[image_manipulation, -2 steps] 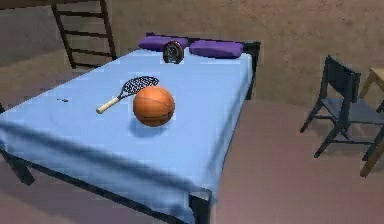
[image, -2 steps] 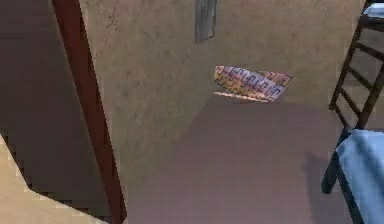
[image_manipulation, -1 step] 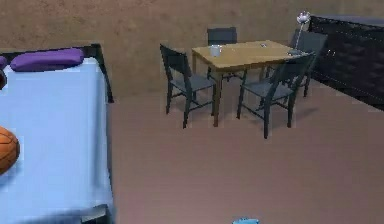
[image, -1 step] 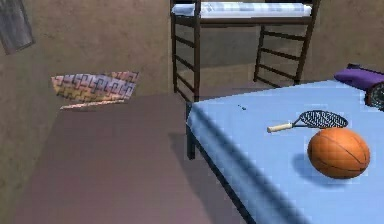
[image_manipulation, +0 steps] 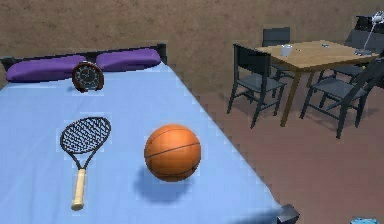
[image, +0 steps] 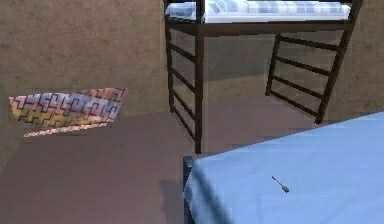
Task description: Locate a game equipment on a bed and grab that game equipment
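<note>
A light blue bed (image_manipulation: 40,130) spreads across the arm side view's left and middle. On it lie an orange basketball (image_manipulation: 172,151) and, to its left, a black tennis racket (image_manipulation: 82,148) with a pale handle. Purple pillows (image_manipulation: 128,59) line the bed's far end, with a small round clock (image_manipulation: 88,75) standing between them. A corner of the blue bed (image: 300,180) also sits at the forward view's lower right, with a thin dark pen-like thing (image: 281,184) lying on it.
A dark wooden bunk bed (image: 190,80) with ladders stands ahead in the forward view; a patterned panel (image: 68,108) leans low on the brown wall to the left. A wooden table (image_manipulation: 310,55) with dark chairs (image_manipulation: 252,80) stands at the arm side view's upper right, brown floor between.
</note>
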